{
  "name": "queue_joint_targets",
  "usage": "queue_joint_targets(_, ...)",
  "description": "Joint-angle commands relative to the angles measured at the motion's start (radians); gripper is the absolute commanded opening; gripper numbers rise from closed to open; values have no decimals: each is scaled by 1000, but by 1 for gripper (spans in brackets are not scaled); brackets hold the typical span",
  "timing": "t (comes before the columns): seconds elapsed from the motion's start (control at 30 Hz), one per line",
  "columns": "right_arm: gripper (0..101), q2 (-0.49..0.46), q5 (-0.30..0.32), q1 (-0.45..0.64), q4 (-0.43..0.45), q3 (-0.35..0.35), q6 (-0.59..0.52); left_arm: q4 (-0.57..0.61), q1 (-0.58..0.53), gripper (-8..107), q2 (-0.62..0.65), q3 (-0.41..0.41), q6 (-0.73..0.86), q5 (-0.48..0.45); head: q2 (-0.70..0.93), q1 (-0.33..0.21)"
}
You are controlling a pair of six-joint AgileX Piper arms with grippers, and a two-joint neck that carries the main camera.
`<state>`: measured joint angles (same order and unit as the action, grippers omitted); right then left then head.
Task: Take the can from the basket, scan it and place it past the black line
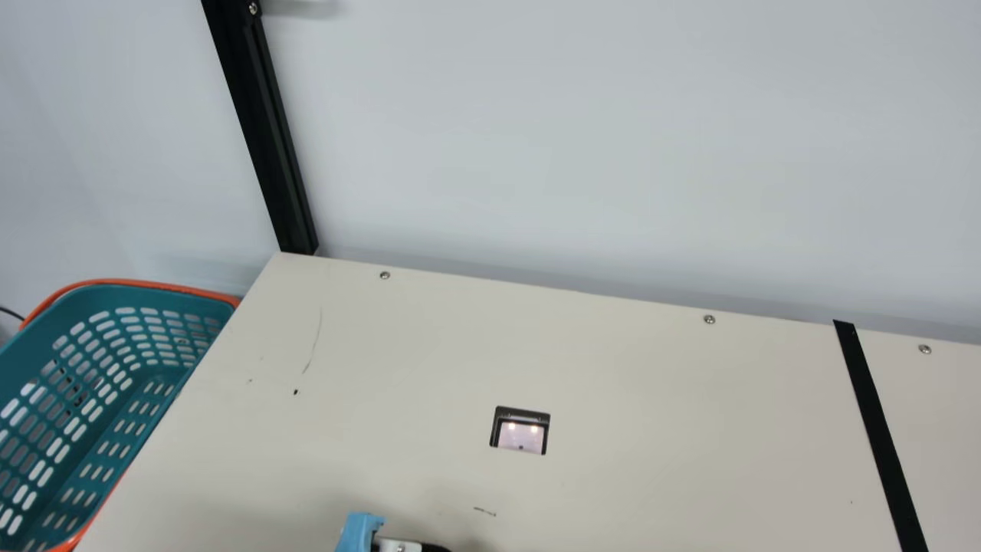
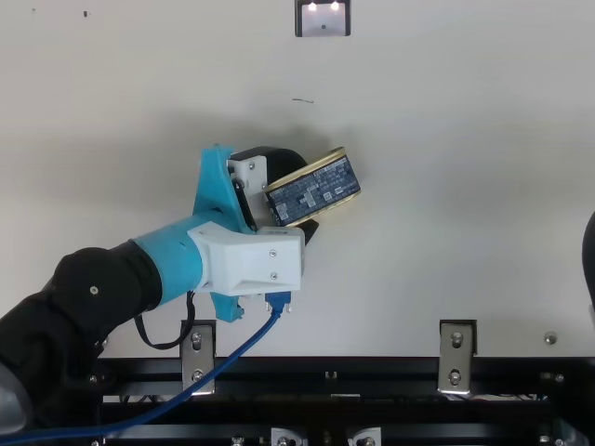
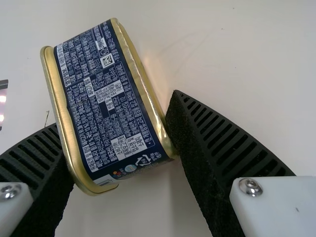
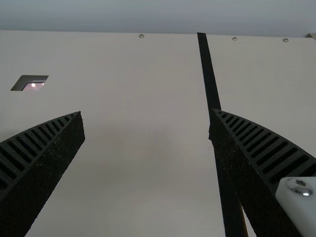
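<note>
The rectangular gold-rimmed can w/ a navy printed label [image 2: 313, 190] sits tilted in the black ribbed left gripper [image 3: 116, 109], fingers clamped on its long gold-edged sides, low down, w/ much of it sticking out past the tips. Main risk IMO: it pivots or slips, b/c the hold is skewed & toward one end. 2nd risk: missed read, b/c the label faces up & the dark-framed glass scanner window [image 1: 521, 431], set in the cream table [image 1: 613, 368] on the far side of the can, looks up too; can't tell which face has the code. Low pass = poss. knock on the frame. Teal plastic basket w/ orange trim [image 1: 146, 297] is at far left. Black tape line [image 1: 881, 429] runs near–far at right; short drop there if L arm's reach runs out. Black ribbed right gripper [image 4: 146, 111], fingers apart w/ nothing btwn, is near that line; poss. clash if both arms go in.
</note>
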<state>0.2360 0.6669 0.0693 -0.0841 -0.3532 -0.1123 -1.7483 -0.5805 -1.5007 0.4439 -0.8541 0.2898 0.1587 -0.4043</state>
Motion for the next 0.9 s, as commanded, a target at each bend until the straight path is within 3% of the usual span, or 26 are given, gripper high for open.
queue_joint_targets(0.0,101,0,0,0,0,0,0,0,0,90,0,0,0,0,-4,-32)
queue_joint_targets(0.43,101,0,0,0,0,0,0,65,31,90,7,-29,86,-21,-4,-32)
queue_joint_targets(0.87,101,0,0,0,0,0,0,3,156,90,122,-47,58,-10,-4,-32)
